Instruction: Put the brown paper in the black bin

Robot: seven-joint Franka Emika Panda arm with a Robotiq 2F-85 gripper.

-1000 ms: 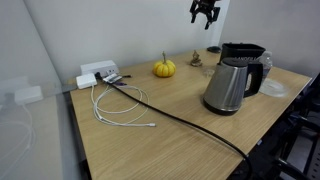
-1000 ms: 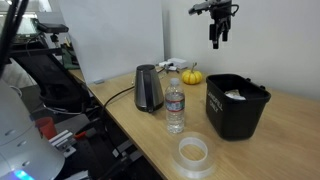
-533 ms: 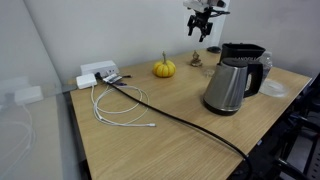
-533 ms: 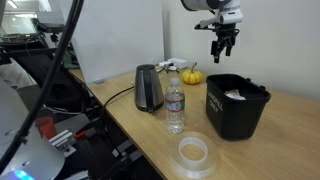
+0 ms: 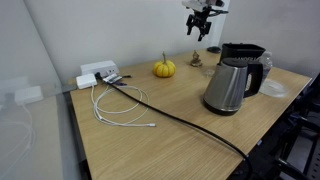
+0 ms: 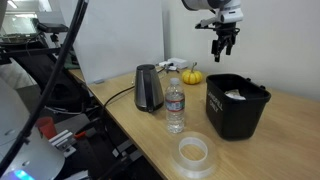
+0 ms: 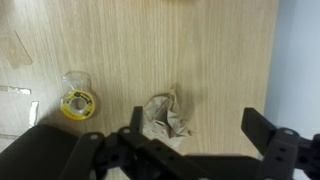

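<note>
No text, brand, number or sign can be read in any of the views. In an exterior view, the water bottle near the middle of the frame carries a pale label band. The black bin at right of centre shows small white marks on its side, and both are too small to make out.

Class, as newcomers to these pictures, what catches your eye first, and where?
The black gripper hangs open high above the wooden table, near the wide-rimmed black bin. Below it in the wrist view lies a crumpled tan-brown paper wad. A yellow mini pumpkin sits by the wall.
</note>
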